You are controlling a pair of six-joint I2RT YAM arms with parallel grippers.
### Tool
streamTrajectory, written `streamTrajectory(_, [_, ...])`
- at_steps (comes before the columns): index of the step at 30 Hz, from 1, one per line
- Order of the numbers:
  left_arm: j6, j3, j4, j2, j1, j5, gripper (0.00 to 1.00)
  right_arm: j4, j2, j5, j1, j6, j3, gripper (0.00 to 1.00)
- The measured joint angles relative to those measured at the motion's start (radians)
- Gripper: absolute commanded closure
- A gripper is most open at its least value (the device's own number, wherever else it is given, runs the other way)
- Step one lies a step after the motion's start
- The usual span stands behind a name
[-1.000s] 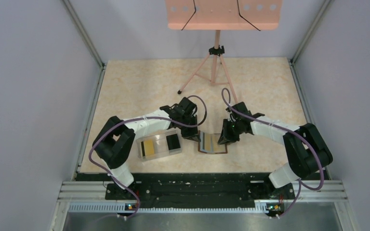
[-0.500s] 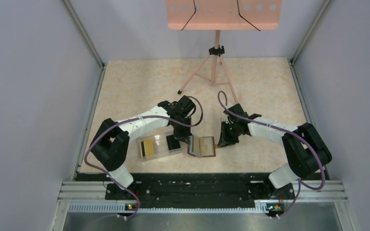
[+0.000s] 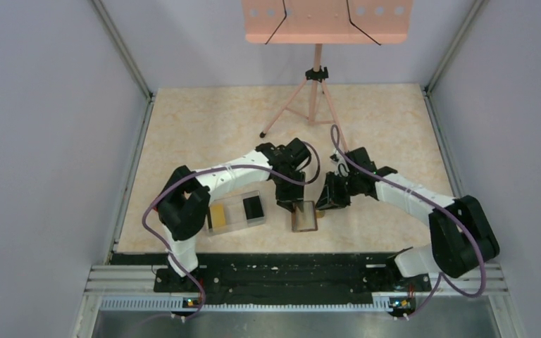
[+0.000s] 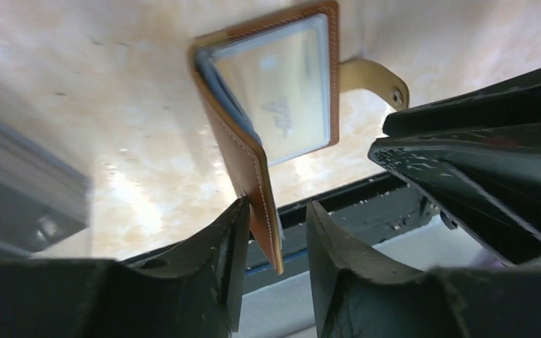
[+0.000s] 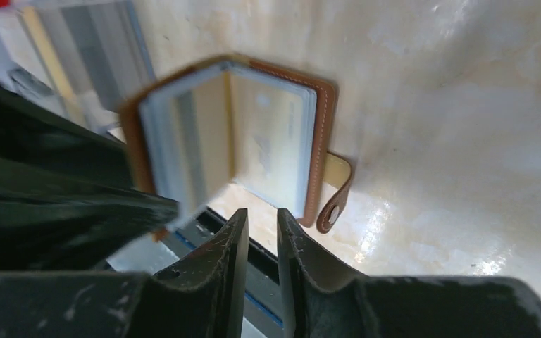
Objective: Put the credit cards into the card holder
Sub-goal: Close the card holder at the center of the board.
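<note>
The brown card holder (image 3: 304, 218) lies half open on the table, its pale inside showing in the left wrist view (image 4: 282, 84) and the right wrist view (image 5: 275, 141). Its left cover stands up between the fingers of my left gripper (image 3: 290, 203) (image 4: 276, 204). The cover touches one finger, with a gap to the other. My right gripper (image 3: 326, 203) (image 5: 262, 211) is nearly shut and empty, just right of the holder by its snap tab (image 5: 334, 201). A yellow card (image 3: 217, 215) and a black card (image 3: 253, 207) lie in the clear tray (image 3: 234, 211).
A pink tripod stand (image 3: 315, 91) with a pink plate (image 3: 327, 21) stands at the back. A black rail (image 3: 289, 271) runs along the near table edge. Grey walls close in both sides. The tray sits close to the holder's left.
My left gripper moved right, away from the tray. The card holder went from lying flat open to half folded, its left cover raised. My right gripper stayed beside it.
</note>
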State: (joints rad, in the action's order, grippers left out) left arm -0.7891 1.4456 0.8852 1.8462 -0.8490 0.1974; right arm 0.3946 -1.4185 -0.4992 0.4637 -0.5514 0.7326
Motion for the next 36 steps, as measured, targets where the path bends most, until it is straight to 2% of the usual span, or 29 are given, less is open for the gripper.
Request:
streamTrajectory(5, [-0.055,-0.003,-0.089,0.031,-0.025,0.092,0.53,0.030,0.069,-0.076,-0.085,0.007,0.009,0.77])
streamTrajectory(9, [-0.092,-0.008,-0.161,0.050,-0.025,0.143,0.48,0.074,0.076,-0.092,-0.109,0.017,0.016,0.70])
streamTrajectory(15, [-0.130,-0.015,-0.235,0.085,-0.025,0.187,0.47,0.103,0.071,-0.084,-0.148,0.037,0.017,0.61])
streamTrajectory(20, [-0.149,-0.052,-0.282,0.111,-0.025,0.222,0.49,0.115,0.020,-0.069,-0.156,0.048,0.044,0.52])
streamTrajectory(24, [-0.151,-0.077,-0.295,0.138,-0.025,0.239,0.59,0.103,-0.008,-0.074,-0.166,0.053,0.060,0.49])
streamTrajectory(27, [-0.140,-0.076,-0.298,0.162,-0.025,0.259,0.74,0.071,-0.051,-0.096,-0.168,0.043,0.059,0.50])
streamTrajectory(29, [-0.122,-0.070,-0.286,0.173,-0.024,0.264,0.80,0.041,-0.092,-0.116,-0.168,0.035,0.059,0.52])
streamTrajectory(33, [-0.071,-0.058,-0.248,0.179,-0.024,0.260,0.81,-0.005,-0.171,-0.160,-0.168,0.028,0.050,0.62])
streamTrajectory(36, [-0.029,-0.056,-0.213,0.178,-0.024,0.249,0.77,-0.013,-0.199,-0.200,-0.167,0.027,0.030,0.65])
